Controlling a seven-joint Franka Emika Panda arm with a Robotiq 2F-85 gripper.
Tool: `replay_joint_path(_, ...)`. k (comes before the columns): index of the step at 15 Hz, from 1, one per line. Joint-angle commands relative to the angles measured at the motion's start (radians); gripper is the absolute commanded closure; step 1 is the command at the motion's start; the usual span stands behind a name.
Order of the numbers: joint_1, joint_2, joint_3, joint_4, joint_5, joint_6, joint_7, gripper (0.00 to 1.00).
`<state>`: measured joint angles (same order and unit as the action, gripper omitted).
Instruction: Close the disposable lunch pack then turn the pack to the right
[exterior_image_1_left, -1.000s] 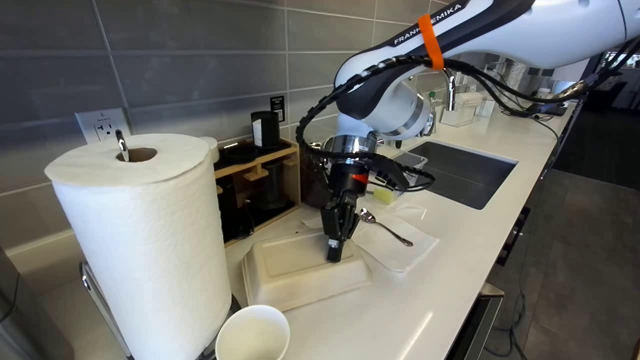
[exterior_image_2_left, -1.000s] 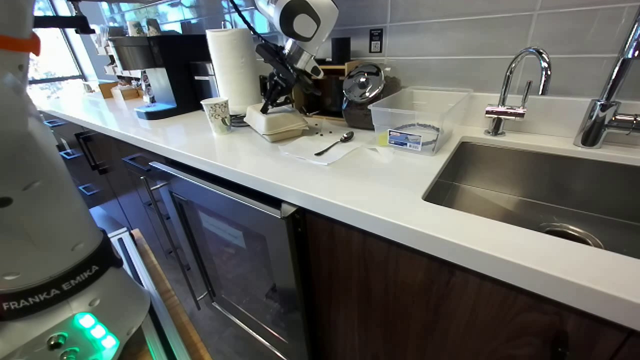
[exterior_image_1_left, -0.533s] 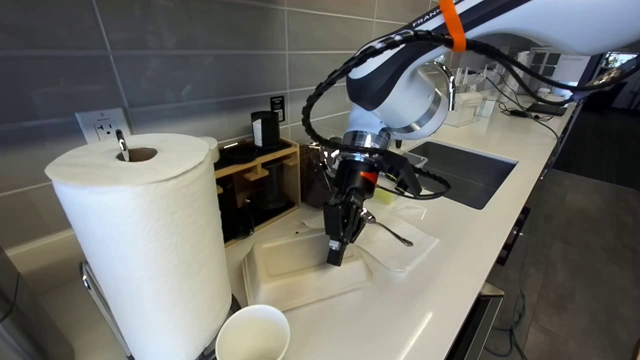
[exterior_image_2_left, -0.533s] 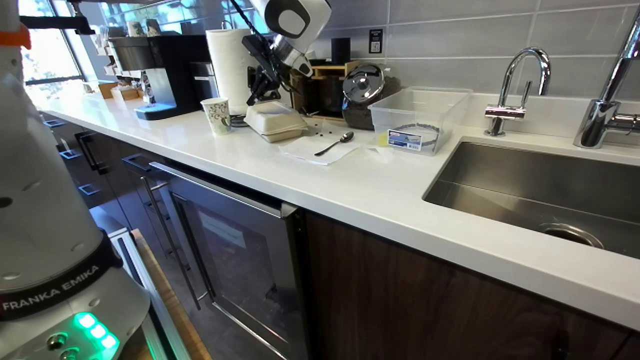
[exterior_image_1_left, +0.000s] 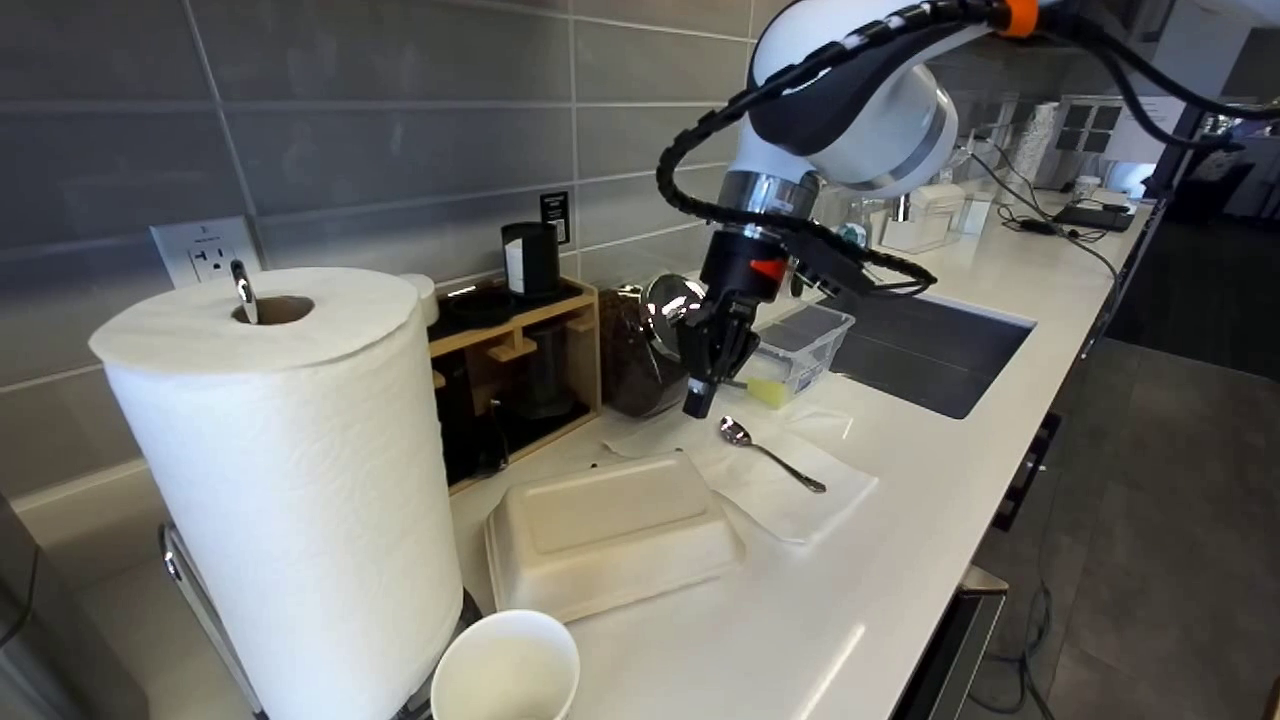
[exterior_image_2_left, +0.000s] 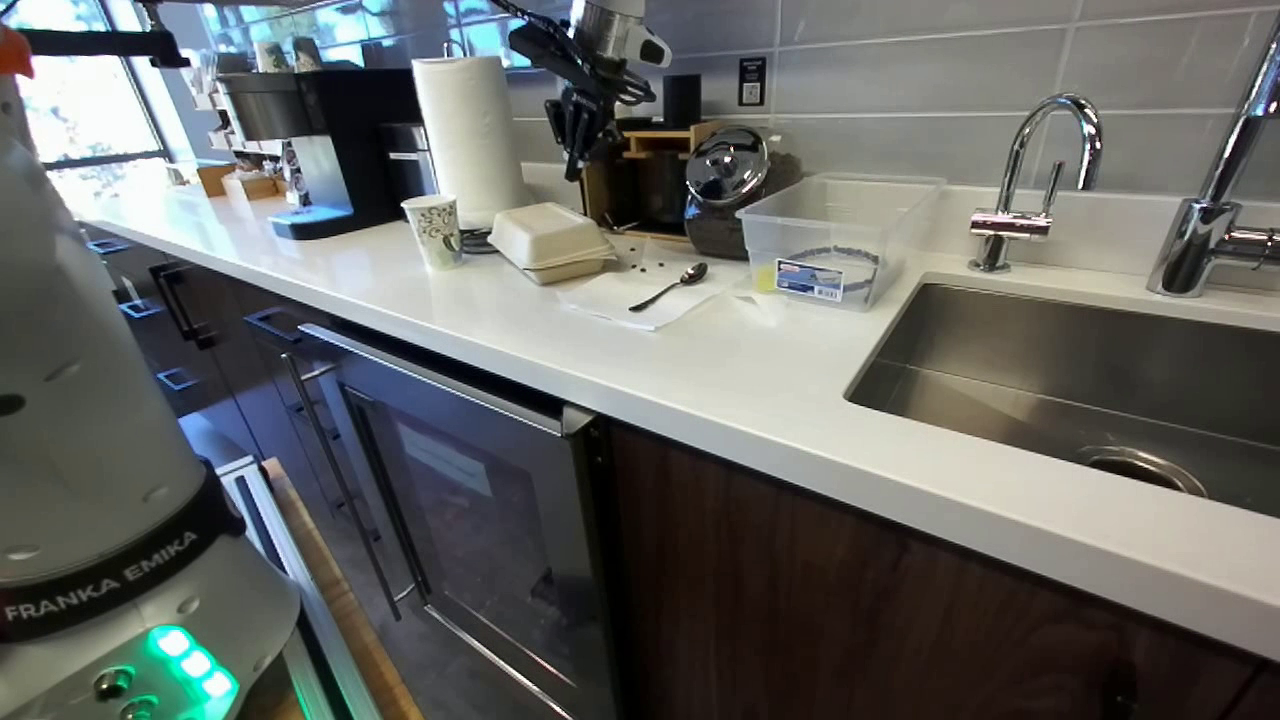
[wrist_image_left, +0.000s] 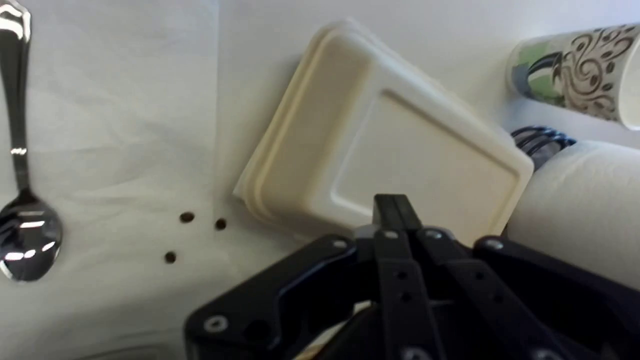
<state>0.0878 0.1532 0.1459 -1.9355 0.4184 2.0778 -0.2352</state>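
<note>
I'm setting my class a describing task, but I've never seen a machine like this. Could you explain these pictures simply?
It is a robot arm ending in a black claw. The wide pictures come from two cameras outside the robot; the close one is from its wrist. On the pale counter sit a lunch pack with its lid down, a paper cup, a paper-towel roll and a clear plastic tub; a spoon lies on a white paper sheet. The claw hangs above the counter, apart from the lunch pack, shut and holding nothing.
</note>
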Motion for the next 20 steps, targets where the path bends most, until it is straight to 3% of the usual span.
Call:
replay_joint_path(1, 0.033, 0.023, -0.003, 0.011, -0.106, 0.117, 0.12, 1.0)
replay_joint_path(9, 0.068, 0.096, 0.0, -0.015, -0.172, 0.278, 0.326, 1.0)
replay_joint_path(20, 0.064, 0.134, 0.006, -0.013, -0.147, 0.285, 0.337, 0.99)
